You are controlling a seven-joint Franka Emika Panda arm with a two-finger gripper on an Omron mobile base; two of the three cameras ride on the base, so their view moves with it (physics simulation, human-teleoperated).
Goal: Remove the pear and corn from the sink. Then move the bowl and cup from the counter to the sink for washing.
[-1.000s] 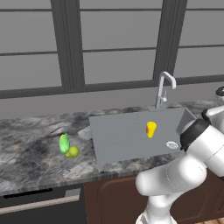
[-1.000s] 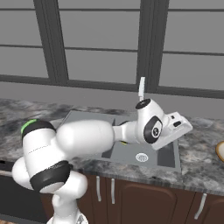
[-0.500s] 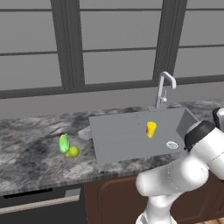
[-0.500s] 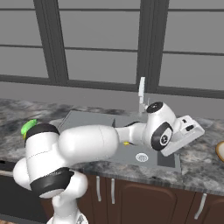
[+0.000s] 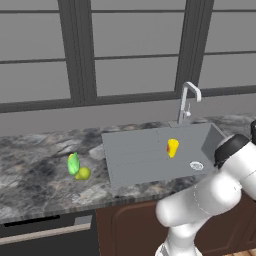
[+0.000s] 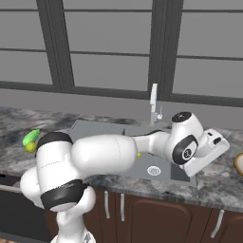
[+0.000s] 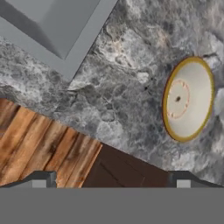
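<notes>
Your two-finger gripper (image 7: 111,177) hangs wide open, empty, above speckled grey marble counter (image 7: 127,100); round shallow beige bowl (image 7: 188,99) sits right of the grey rectangular sink (image 7: 52,26).

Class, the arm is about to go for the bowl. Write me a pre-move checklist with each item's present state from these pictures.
1. Pear and corn out of the sink: ok, both lie on the counter to its left.
2. Cup in the sink: ok, it is inside the basin.
3. Bowl still to move: not ok, it sits on the counter beside the sink corner.
4. Gripper free: ok, jaws wide open with nothing between them.
5. Gripper lined up on the bowl: not ok, in the hand view the bowl lies off to one side.
6. Bowl empty: ok, nothing inside it.
</notes>
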